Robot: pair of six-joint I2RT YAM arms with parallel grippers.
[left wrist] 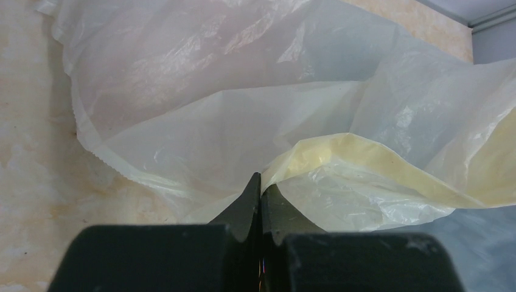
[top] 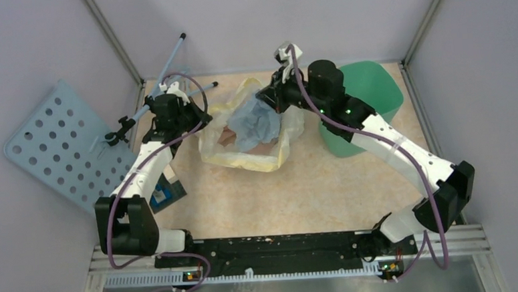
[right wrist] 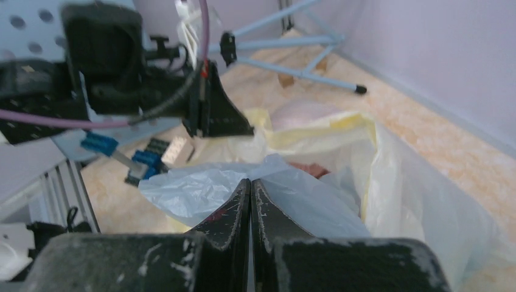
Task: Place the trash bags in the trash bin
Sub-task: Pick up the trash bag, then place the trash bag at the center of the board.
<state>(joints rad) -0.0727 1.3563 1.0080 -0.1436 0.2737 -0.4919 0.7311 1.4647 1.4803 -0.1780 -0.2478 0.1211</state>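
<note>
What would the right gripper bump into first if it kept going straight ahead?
The pale-blue bag. The right gripper is shut, with its tips right at the bag's crinkly edge, and seems to be pinching it. Behind that lies the whitish bag, though depth is hard to judge.

Top view: I look steeply down from behind the base rail (top: 268, 249), at frame bottom, far enough to hold the whole table (top: 279, 198). Left wrist view: very near, behind the left gripper (left wrist: 260, 182) at lower centre, facing the white bag (left wrist: 213, 91). Right wrist view: I look over the right gripper (right wrist: 251, 184) and blue bag (right wrist: 201, 188) toward the left arm (right wrist: 103, 67), upper left. All three share the white bag.
</note>
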